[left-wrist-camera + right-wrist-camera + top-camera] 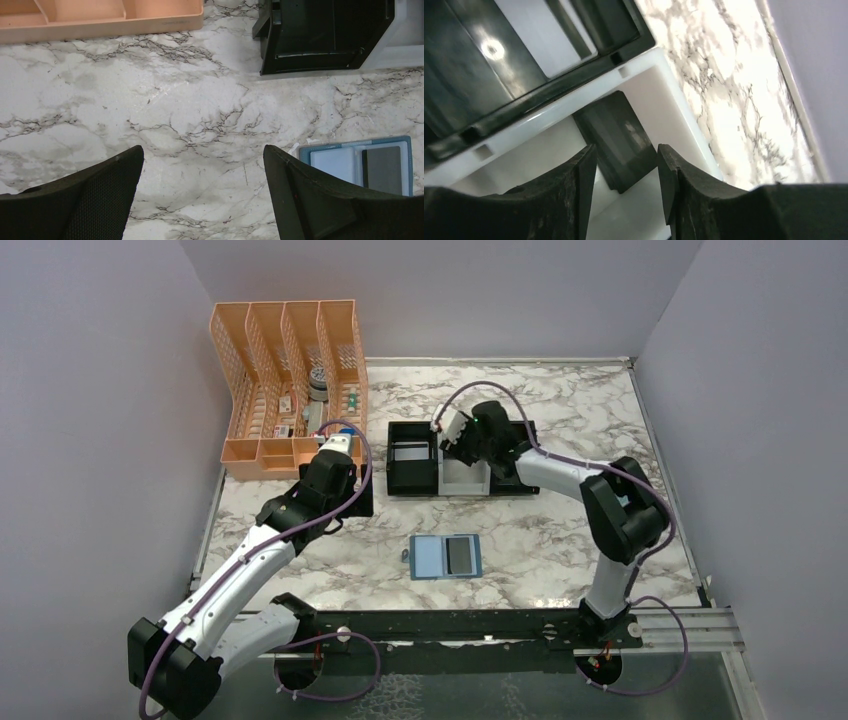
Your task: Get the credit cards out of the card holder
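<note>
The card holder [446, 557] lies open and flat on the marble near the front middle, with a dark card [461, 555] in its right pocket. The left wrist view shows the card holder [320, 150] and that card [382, 170] at lower right. My right gripper [627, 152] hangs open over the tray's white middle compartment. A second dark card [621, 132] lies flat there, just beyond the fingertips and free of them. A silver-grey card [410, 450] rests in the tray's left black compartment. My left gripper [202, 155] stands wide open over bare marble with nothing between its fingers.
The black-and-white three-compartment tray [512, 485] sits at the centre back. An orange mesh file organiser [285, 390] with small items stands at the back left. Grey walls close in the table on three sides.
</note>
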`<state>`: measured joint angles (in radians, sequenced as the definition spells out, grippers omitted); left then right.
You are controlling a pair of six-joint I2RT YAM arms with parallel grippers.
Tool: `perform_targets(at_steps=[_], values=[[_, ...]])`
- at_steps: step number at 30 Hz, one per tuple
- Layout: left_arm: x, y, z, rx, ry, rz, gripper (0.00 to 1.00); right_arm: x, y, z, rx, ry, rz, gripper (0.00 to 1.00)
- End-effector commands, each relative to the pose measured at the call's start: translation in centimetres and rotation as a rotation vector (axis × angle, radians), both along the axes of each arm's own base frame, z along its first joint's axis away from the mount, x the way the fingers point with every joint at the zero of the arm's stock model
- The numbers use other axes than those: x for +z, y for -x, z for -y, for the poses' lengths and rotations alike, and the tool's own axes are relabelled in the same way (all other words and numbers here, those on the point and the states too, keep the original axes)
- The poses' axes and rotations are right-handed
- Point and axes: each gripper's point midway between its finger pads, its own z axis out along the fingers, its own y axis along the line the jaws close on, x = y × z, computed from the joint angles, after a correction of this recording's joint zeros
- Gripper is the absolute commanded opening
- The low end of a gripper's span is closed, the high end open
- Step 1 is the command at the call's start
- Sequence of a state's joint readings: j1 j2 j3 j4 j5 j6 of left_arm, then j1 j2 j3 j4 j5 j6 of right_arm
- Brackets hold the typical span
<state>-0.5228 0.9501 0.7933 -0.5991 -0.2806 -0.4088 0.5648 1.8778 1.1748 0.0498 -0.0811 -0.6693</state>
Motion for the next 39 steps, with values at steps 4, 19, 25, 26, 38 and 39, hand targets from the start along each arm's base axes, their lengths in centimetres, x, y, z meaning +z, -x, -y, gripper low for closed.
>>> perform_targets(at_steps=[4,19,25,26,38,39], values=[[0.5,-0.1,0.0,-0.003,0.017,0.031,0.92,9.3,2.8,0.7,-0.253,-0.625,0.056,0.45],[1.2,-0.1,-0.3,0.016,0.032,0.055,0.99,11.7,13.2,3.2,-0.427,-1.085,-0.330,0.77],[0.8,0.1,1.0,-0.036,0.062,0.018,0.99,12.8,17.8,3.2,-0.297,-1.201,-0.405,0.96],[0.8,0.1,1.4,-0.053,0.074,0.012,0.99,12.8,18.6,3.1,-0.276,-1.209,-0.426,0.97],[5.9,5.8,15.7,-0.521,0.772,0.002,0.80,7.0,24.1,2.4,-0.351,-1.068,-0.829,0.74],[5.3,6.2,16.6,-0.513,0.753,0.004,0.80,6.4,24.0,2.9,-0.392,-1.045,-0.823,0.69]])
